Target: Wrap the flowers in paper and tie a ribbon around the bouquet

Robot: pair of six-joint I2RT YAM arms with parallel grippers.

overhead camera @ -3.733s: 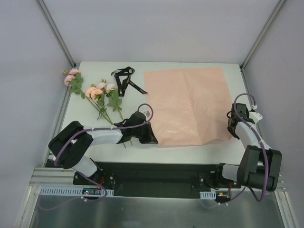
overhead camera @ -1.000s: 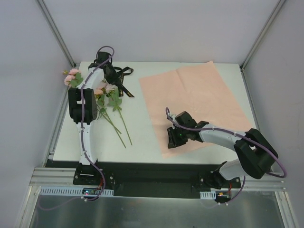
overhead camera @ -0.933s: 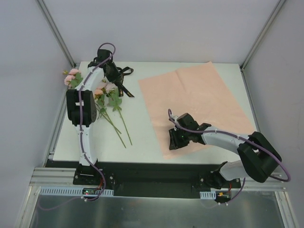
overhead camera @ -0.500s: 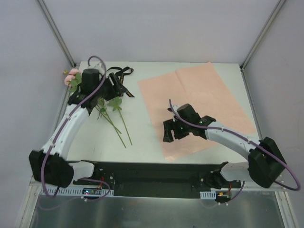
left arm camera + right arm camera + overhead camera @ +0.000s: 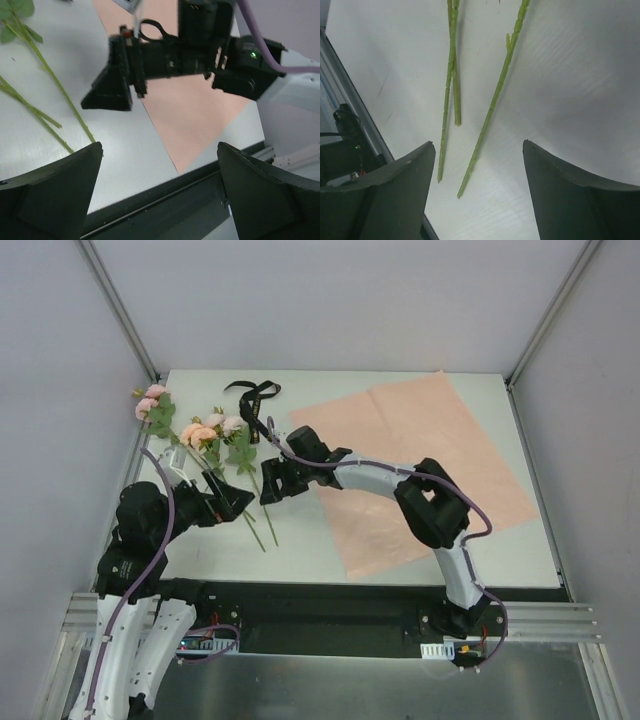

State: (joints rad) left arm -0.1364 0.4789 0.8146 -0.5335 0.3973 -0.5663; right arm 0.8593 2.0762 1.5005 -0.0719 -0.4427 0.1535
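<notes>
Pink-blossomed flowers (image 5: 205, 435) lying flat, left; black ribbon (image 5: 255, 400), seemingly looped, just beyond; pink paper (image 5: 420, 460) spread right.

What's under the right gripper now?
Below the right gripper: the flowers' green stalk ends on bare white table. Its open fingers hide the table beneath them.

White desk (image 5: 300, 540), surface apparently matte, enclosed by plain grey walls (image 5: 330, 300), with slanting metal posts (image 5: 120, 310) at the rear corners and an aluminium rail (image 5: 540, 612) along the near edge.

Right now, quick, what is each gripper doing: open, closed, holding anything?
Left gripper: open, holding nothing.
Right gripper: open, holding nothing, over the flower stems.
</notes>
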